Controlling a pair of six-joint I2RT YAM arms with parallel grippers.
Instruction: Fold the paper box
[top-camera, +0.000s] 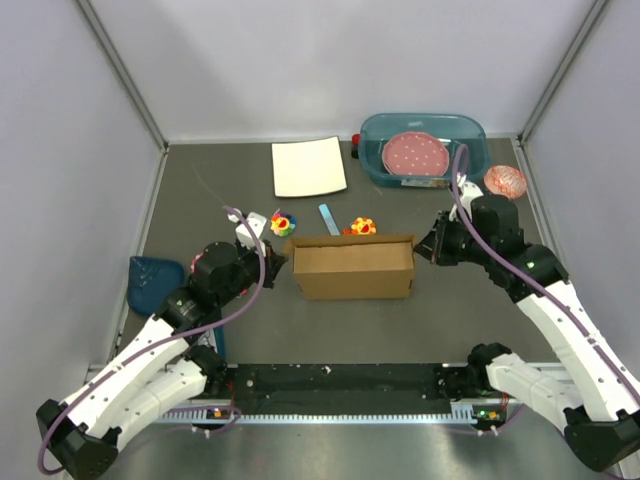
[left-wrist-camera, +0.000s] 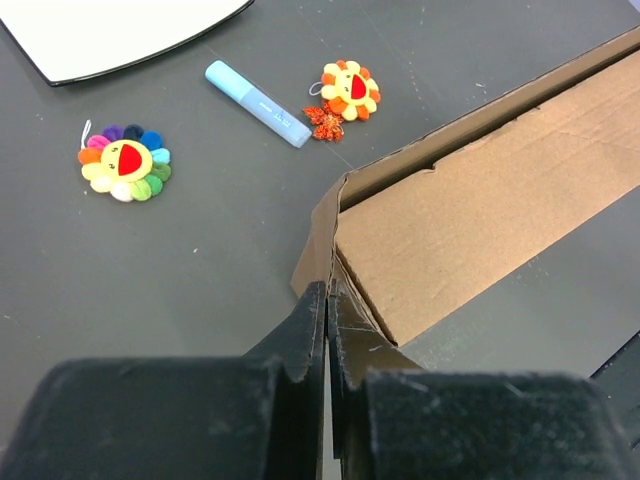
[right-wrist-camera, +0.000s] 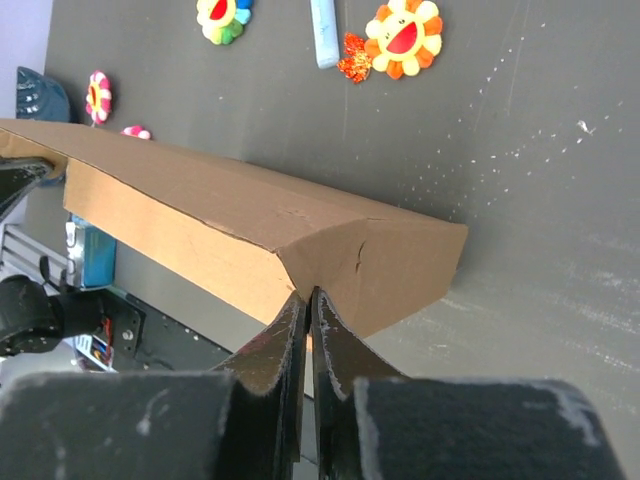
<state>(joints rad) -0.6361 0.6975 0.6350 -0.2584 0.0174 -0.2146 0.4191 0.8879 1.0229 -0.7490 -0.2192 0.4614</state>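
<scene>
light: bright, even | shadows: faint | focus: wrist foregrounds blurred

paper box (top-camera: 353, 268) centre, sheet (top-camera: 308, 167) behind left, tub (top-camera: 474, 130) behind right

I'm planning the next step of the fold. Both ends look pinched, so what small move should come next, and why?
Probably ease the two arms slightly apart to square the paper box. The left gripper and right gripper are each shut on an end corner, and the left corner seam looks loose.

No readable text, label, brand or number shows in any view.
</scene>
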